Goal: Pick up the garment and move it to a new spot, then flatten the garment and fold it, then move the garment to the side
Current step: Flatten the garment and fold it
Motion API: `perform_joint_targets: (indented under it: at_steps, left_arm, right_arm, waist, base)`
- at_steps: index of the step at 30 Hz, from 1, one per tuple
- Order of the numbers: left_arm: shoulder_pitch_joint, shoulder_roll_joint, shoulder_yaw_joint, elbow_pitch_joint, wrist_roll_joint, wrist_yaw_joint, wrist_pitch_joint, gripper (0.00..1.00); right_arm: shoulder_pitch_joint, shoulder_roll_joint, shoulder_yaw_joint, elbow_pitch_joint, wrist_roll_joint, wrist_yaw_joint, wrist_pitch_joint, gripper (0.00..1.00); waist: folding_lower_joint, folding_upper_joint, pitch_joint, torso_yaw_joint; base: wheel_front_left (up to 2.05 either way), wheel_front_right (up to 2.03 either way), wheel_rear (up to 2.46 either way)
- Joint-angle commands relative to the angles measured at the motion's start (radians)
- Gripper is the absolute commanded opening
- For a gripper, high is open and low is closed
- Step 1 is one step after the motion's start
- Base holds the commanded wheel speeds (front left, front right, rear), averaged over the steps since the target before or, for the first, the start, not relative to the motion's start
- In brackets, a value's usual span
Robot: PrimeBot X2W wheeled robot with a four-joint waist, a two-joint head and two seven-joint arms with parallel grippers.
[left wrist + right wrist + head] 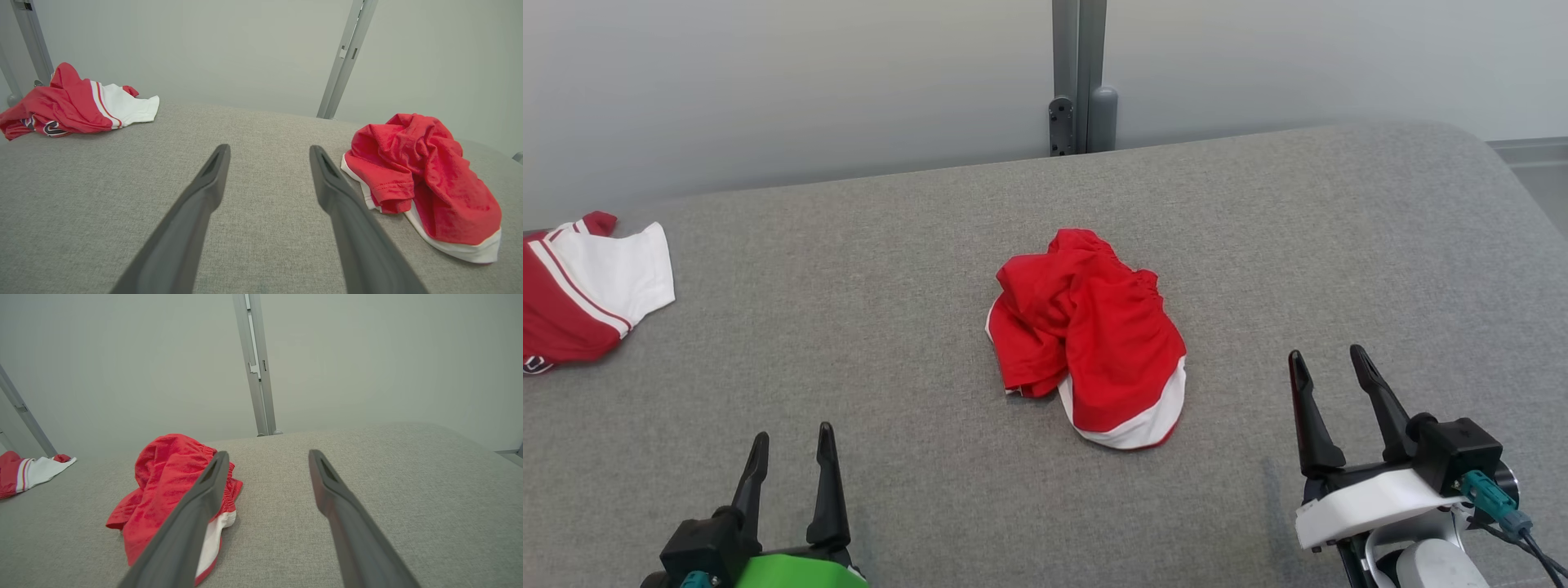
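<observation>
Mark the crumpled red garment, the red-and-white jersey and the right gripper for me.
red garment [1094,327]: head view, on its bunched red middle.
jersey [621,273]: head view, on its white part.
right gripper [1326,353]: head view, midway between its open fingertips.

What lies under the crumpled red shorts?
The shorts rest on the grey cushion, which shows all round them. A white hem peeks out at their near edge. Anything beneath the folds is covered.

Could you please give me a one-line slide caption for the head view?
Left gripper and right gripper open, crumpled red garment untouched ahead on the grey surface.
</observation>
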Motion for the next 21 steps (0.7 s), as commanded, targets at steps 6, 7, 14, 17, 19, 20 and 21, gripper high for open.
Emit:
perform_joint_targets:
  at_steps: [6, 7, 14, 17, 19, 20, 21]
  left_arm:
    - [-0.008, -0.004, 0.003, 0.012, 0.017, -0.016, 0.0, 1.0]
    - [-0.011, -0.005, 0.002, 0.013, 0.017, -0.017, 0.0, 1.0]
    - [-0.042, -0.006, -0.013, 0.019, 0.017, -0.021, 0.0, 1.0]
    - [-0.055, -0.006, -0.018, 0.016, 0.011, -0.015, 0.0, 1.0]
    - [-0.061, -0.006, -0.022, 0.013, 0.008, -0.011, 0.0, 1.0]
    - [-0.065, -0.006, -0.024, 0.012, 0.005, -0.009, 0.0, 1.0]
    - [-0.068, -0.006, -0.024, 0.013, 0.004, -0.009, 0.0, 1.0]
  right_arm:
    - [-0.007, -0.002, 0.001, 0.022, 0.002, 0.0, -0.003, 1.0]
    - [-0.01, -0.001, 0.008, 0.036, -0.001, 0.0, -0.003, 1.0]
    - [-0.121, -0.002, 0.087, 0.27, 0.036, 0.0, -0.003, 1.0]
    - [-0.184, -0.002, 0.098, 0.362, 0.075, 0.0, -0.003, 1.0]
    - [-0.225, -0.002, 0.099, 0.413, 0.102, 0.0, -0.003, 1.0]
    - [-0.243, -0.002, 0.097, 0.44, 0.121, 0.0, -0.003, 1.0]
    - [-0.259, -0.002, 0.102, 0.465, 0.14, 0.0, -0.003, 1.0]
  waist:
    - [0.0, -0.0001, 0.008, 0.01]
    - [0.0, -0.0001, 0.012, 0.015]
    - [0.0, -0.0001, 0.057, 0.08]
    - [0.0, -0.0001, 0.079, 0.111]
    - [0.0, -0.0001, 0.093, 0.129]
    - [0.0, -0.0001, 0.1, 0.138]
    - [0.0, -0.0001, 0.105, 0.144]
  base:
    - [0.0, 0.0, 0.0]
    - [0.0, 0.0, 0.0]
    - [0.0, 0.0, 0.0]
    - [0.0, 0.0, 0.0]
    - [0.0, 0.0, 0.0]
    - [0.0, 0.0, 0.0]
    - [0.0, 0.0, 0.0]
